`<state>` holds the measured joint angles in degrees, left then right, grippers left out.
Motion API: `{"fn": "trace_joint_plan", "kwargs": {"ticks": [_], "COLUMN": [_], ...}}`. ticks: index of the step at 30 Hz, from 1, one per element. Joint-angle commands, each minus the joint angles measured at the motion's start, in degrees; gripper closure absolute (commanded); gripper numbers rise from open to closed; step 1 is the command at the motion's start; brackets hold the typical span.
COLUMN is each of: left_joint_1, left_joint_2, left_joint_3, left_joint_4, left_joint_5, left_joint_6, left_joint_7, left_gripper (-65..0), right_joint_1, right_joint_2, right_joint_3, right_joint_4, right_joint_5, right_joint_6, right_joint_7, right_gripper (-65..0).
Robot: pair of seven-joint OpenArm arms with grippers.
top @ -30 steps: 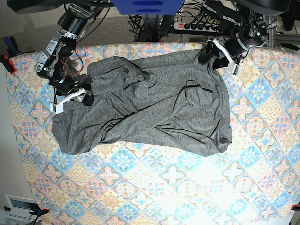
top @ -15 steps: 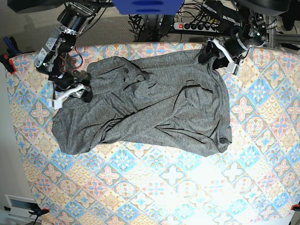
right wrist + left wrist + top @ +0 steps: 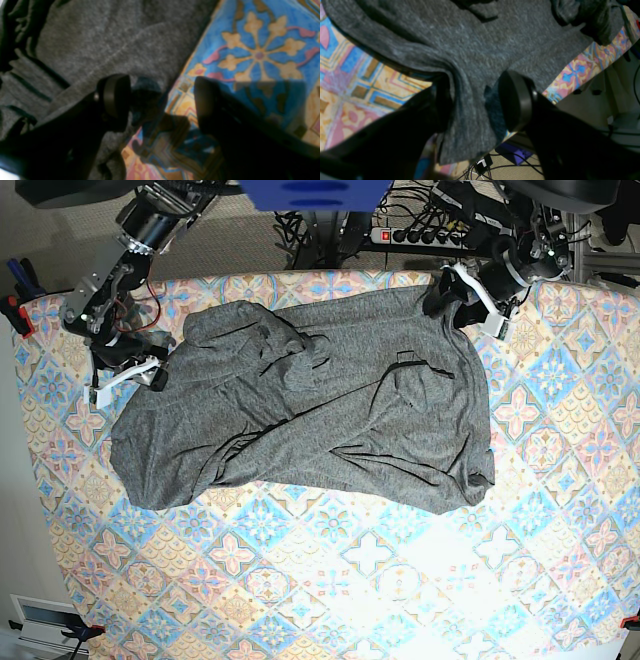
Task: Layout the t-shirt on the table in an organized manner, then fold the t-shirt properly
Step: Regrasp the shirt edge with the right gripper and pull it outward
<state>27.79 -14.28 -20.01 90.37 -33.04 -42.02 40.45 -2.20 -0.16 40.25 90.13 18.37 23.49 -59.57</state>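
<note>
T-shirt (image 3: 330, 400) corner betw. left end effector (image 3: 475, 105) jaws, right end effector (image 3: 162, 100) straddling hem

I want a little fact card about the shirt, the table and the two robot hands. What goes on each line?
shirt: grey t-shirt, spread out but crumpled, with folds and wrinkles, not folded yet
table: table covered in a cloth of blue, pink and orange tiles
left hand: left gripper at the table's far edge, jaws apart with a fold of shirt between them
right hand: right gripper open at the shirt's edge, one finger over cloth, one over bare table, holding nothing
floor: cables behind the table
</note>
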Motion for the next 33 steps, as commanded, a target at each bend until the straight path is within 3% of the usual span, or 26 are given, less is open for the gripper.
{"fn": "trace_joint_plan", "kwargs": {"ticks": [1, 12, 20, 27, 30, 33], "left_joint_1": [1.09, 1.09, 1.09, 1.09, 1.00, 0.82], "left_joint_2": [-0.27, -0.27, -0.27, -0.27, -0.27, -0.27], "left_joint_3": [0.27, 0.54, 0.54, 0.27, 0.27, 0.27], "left_joint_4": [-0.65, -0.65, -0.57, -0.57, -0.57, -0.57], "left_joint_5": [5.56, 5.56, 5.56, 5.65, 5.65, 5.65], "left_joint_6": [2.02, 2.02, 2.02, 2.02, 2.02, 2.02], "left_joint_7": [5.93, 5.93, 5.93, 5.93, 5.93, 5.93], "left_gripper": [-32.3, -32.3, -32.3, -32.3, -32.2, -31.2], "right_joint_1": [0.13, 0.13, -0.13, -0.13, -0.22, -0.22], "right_joint_2": [0.30, -0.06, -2.87, -4.36, -4.36, -4.10], "right_joint_3": [0.23, -0.38, -10.40, -11.72, -11.81, -11.81], "right_joint_4": [0.47, 0.47, 0.55, 0.55, 0.55, 0.55], "right_joint_5": [-1.89, -5.32, -5.23, -5.23, -5.23, -5.23], "right_joint_6": [-1.02, -1.20, -1.20, -1.20, -1.20, -1.20], "right_joint_7": [-1.04, 1.15, 1.24, 1.15, 1.15, 1.15], "right_gripper": [-38.8, -38.8, -38.8, -38.4, -33.3, -20.3]}}
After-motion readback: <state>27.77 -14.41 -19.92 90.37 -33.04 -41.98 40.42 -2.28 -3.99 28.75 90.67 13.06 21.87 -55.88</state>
